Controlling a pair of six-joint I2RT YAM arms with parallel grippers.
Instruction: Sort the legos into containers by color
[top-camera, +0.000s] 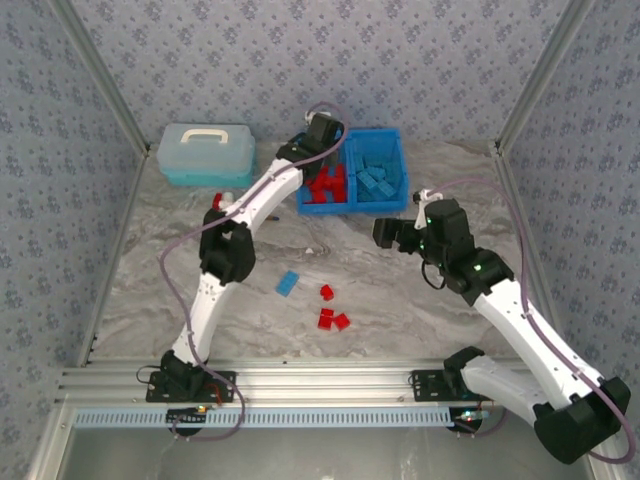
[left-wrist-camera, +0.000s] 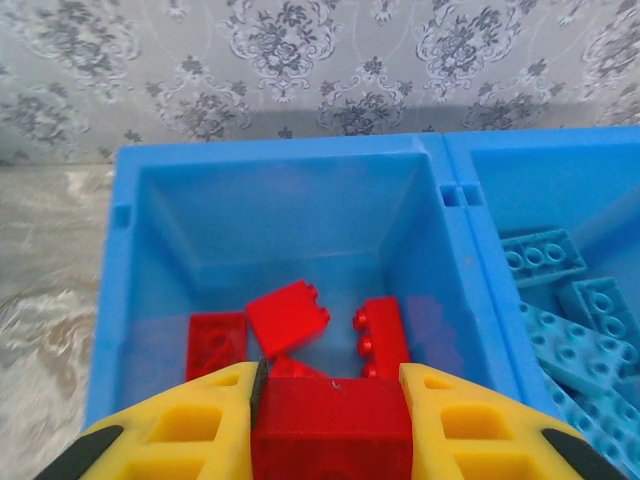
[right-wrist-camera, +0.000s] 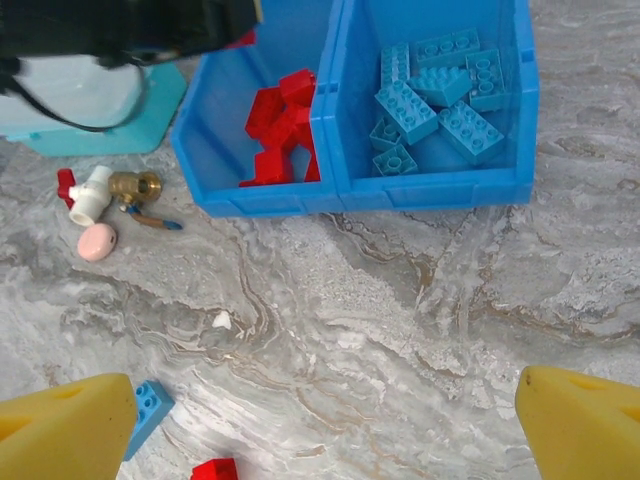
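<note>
The blue bin (top-camera: 352, 206) stands at the back of the table, red legos (top-camera: 326, 186) in its left compartment and blue legos (top-camera: 378, 180) in its right one. My left gripper (left-wrist-camera: 332, 400) hangs over the left compartment (left-wrist-camera: 290, 225), shut on a red lego (left-wrist-camera: 332, 425). Several red bricks (left-wrist-camera: 288, 318) lie below it. My right gripper (top-camera: 392, 234) is open above bare table in front of the bin, its yellow fingertips (right-wrist-camera: 70, 425) wide apart. Loose on the table lie a blue lego (top-camera: 288, 283) and three red legos (top-camera: 332, 312); the blue lego (right-wrist-camera: 148, 408) and one red lego (right-wrist-camera: 214, 469) appear in the right wrist view.
A pale-blue lidded case (top-camera: 206, 153) with a white handle sits at the back left. Beside it lie a small red-and-white valve (right-wrist-camera: 85, 195), a brass fitting (right-wrist-camera: 135, 186) and a pink disc (right-wrist-camera: 97, 241). Patterned walls close in the table on three sides.
</note>
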